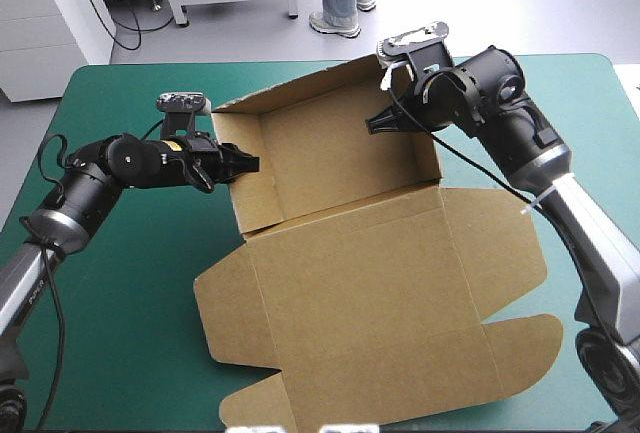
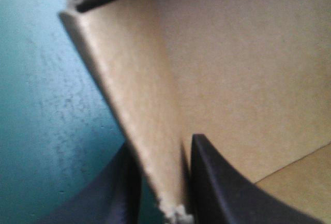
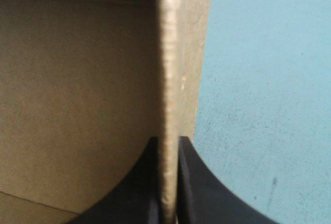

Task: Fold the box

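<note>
Two grippers have hold of the brown box (image 1: pixel 340 153), one at each side wall. The box is held up above the teal-green cover (image 1: pixel 130 283), which shows around it on every side. It stands as an open tray with its far wall and both side walls raised. Its lid (image 1: pixel 380 303) is spread flat from the tray's near wall towards the robot, with the rounded tuck flaps lying out at the lid's sides. The left gripper (image 1: pixel 245 165) reaches in level to the box's left wall, about midway along it. Its black fingers (image 2: pixel 217 182) are a little apart on the board, one inside the tray and one outside. The right gripper (image 1: pixel 375 123) meets the box's right wall from the opposite side. Its fingers (image 3: pixel 199 188) are clamped close on that wall's upper edge, with the tray's floor to the inside and bare cover to the outside.
</note>
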{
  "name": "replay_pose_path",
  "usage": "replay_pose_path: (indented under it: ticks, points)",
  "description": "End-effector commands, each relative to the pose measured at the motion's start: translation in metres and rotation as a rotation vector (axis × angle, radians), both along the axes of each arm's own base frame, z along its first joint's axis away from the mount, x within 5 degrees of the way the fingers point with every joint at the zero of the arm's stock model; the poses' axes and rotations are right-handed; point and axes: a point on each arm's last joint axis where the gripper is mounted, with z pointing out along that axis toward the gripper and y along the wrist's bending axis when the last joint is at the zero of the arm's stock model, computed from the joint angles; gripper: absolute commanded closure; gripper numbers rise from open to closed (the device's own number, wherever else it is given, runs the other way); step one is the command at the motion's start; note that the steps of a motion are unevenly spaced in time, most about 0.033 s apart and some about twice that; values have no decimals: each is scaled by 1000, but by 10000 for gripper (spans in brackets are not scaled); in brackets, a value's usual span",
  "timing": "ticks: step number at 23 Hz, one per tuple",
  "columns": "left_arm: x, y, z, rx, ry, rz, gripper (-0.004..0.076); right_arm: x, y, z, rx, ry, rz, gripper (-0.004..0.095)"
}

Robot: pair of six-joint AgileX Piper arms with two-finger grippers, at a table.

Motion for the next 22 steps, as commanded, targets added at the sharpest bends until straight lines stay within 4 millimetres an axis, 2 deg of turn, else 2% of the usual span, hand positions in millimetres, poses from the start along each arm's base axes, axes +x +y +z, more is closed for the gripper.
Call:
replay_pose_path:
  ticks: [1, 3, 7, 8, 15, 18, 22]
  points:
    - [-6, -2, 24, -18, -86, 24, 733, -10, 17, 20, 192, -51, 67, 920]
    - [-4, -1, 23, -11, -84, 49, 732, -2, 21, 8, 180, -13, 54, 920]
    - [8, 1, 8, 64, -18, 73, 732, 19, 26, -28, 101, 115, 4, 920]
    - [15, 0, 2, 95, 27, 69, 732, 24, 28, -39, 83, 152, -1, 920]
    - [53, -6, -14, 220, 171, 59, 732, 53, 27, -80, 44, 255, -47, 920]
    - [70, -13, -32, 269, 240, 35, 732, 68, 18, -101, 41, 314, -85, 920]
    - [78, -30, -58, 381, 283, -24, 732, 80, 18, -123, 11, 361, -92, 920]
